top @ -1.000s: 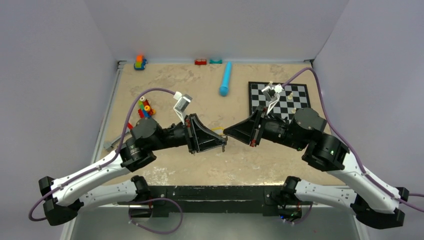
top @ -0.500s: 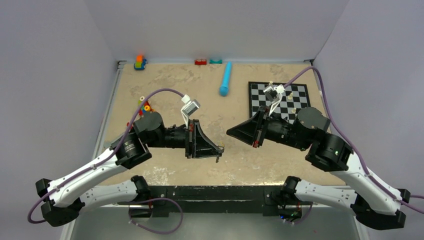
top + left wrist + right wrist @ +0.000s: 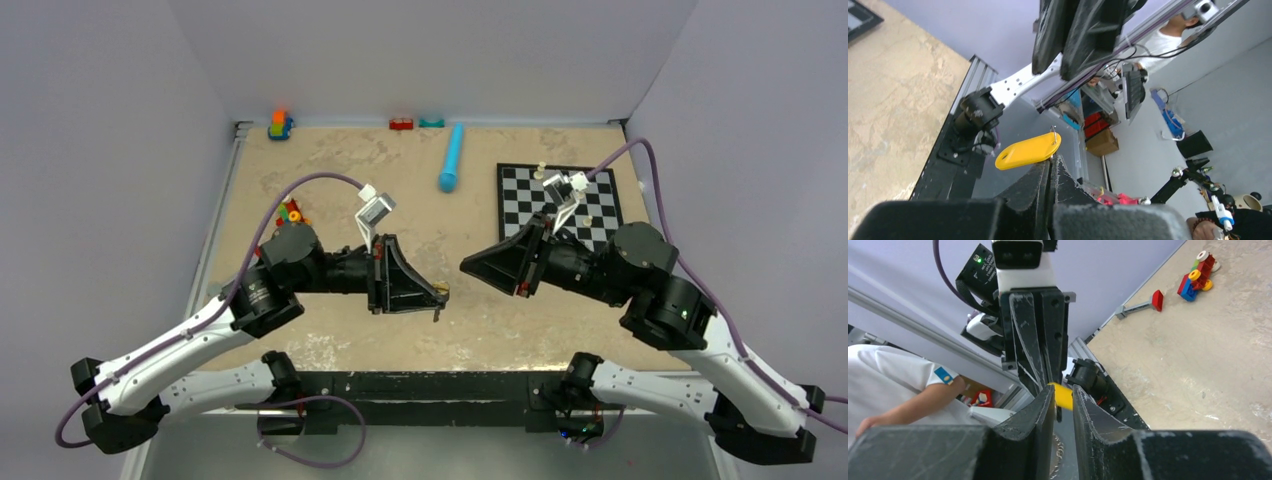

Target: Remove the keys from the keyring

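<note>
Apparently level, left gripper (image 3: 1051, 161) pinching keyring tag (image 3: 1029, 150)

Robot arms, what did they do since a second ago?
The right gripper pulled back to the right, away from the left gripper, which shifted slightly, pinching the yellow tag. The chessboard and blue tube stayed put.

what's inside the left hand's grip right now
A yellow tag sticks out from the shut left hand, a wire ring at its end. The hand hides whatever else is pinched.
</note>
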You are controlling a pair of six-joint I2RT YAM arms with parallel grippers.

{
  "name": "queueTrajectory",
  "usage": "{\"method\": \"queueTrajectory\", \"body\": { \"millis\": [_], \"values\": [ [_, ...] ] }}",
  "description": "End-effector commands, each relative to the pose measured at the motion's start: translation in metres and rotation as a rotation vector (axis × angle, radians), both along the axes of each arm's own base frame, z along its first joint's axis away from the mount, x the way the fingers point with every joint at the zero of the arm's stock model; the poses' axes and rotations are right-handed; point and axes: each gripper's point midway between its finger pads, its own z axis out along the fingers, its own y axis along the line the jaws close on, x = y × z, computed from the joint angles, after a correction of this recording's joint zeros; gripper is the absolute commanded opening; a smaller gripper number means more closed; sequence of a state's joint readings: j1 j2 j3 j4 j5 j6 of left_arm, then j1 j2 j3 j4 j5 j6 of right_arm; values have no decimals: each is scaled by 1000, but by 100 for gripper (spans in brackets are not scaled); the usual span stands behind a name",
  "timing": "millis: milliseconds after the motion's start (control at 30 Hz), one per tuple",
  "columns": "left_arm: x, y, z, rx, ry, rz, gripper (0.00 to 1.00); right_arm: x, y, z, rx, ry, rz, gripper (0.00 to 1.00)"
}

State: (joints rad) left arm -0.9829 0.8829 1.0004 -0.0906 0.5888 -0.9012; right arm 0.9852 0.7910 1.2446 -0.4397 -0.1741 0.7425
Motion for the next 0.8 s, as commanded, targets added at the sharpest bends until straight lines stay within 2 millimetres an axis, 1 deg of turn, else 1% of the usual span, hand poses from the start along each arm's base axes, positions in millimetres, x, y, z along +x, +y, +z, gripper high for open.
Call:
{"method": "queueTrajectory", "body": {
  "millis": [0,100,167,333,533,633,767],
  "values": [
    [4,3,42,-184,-37,36,0,-5,-5,14,117,13,2,24],
    [7,1,50,-232,-24,46,0,-2,-1,7,115,29,-3,23],
    [9,-2,54,-250,-16,45,0,1,2,6,111,32,-5,22],
    [12,-4,56,-268,-1,54,0,2,4,18,134,10,-4,21],
    [14,-5,56,-284,7,63,0,2,9,23,139,1,11,20],
    [16,-4,57,-288,8,78,0,1,6,27,148,-8,9,20],
    [18,-1,58,-291,6,101,0,2,-7,39,181,-31,-37,20]
  ]
}}
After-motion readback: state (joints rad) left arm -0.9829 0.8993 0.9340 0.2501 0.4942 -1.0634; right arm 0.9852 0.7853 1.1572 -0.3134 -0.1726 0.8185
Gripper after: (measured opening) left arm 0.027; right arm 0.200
